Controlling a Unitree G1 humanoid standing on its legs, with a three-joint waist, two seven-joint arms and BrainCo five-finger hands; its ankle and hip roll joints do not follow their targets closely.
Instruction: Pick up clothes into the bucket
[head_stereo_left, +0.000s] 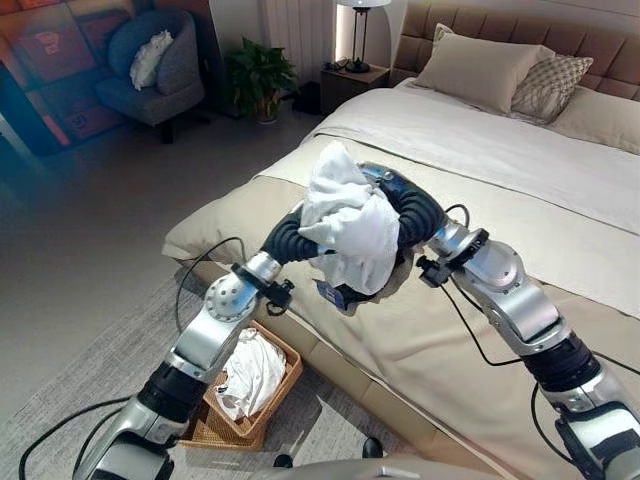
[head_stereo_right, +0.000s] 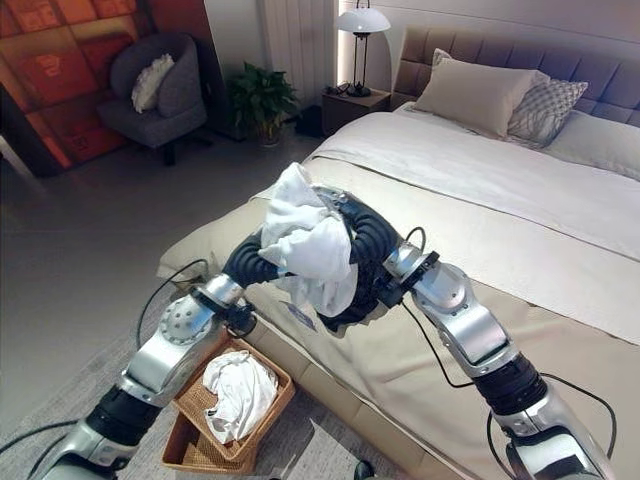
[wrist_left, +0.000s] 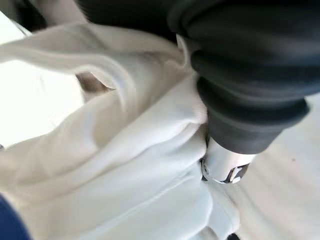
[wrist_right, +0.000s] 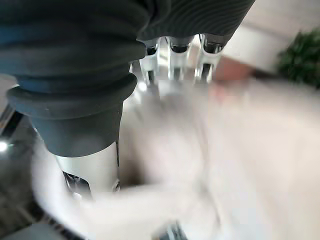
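Note:
A white garment (head_stereo_left: 350, 225) hangs bunched in the air over the bed's near edge, draped between my two hands. My left hand (head_stereo_left: 288, 240) reaches into it from the left, and its dark cover (wrist_left: 250, 75) presses against the folds. My right hand (head_stereo_left: 415, 212) meets it from the right; its fingers (wrist_right: 170, 55) and thumb are spread open at the cloth. Below and to the left, a wicker basket (head_stereo_left: 290, 365) stands on the floor beside the bed. It holds other white clothes (head_stereo_left: 250, 375).
The beige bed (head_stereo_left: 480, 170) takes up the right side, with pillows (head_stereo_left: 480, 70) at its head. A grey rug (head_stereo_left: 80, 370) lies under the basket. Across the open floor stand an armchair (head_stereo_left: 150, 70), a potted plant (head_stereo_left: 260, 75) and a nightstand (head_stereo_left: 350, 80) with a lamp.

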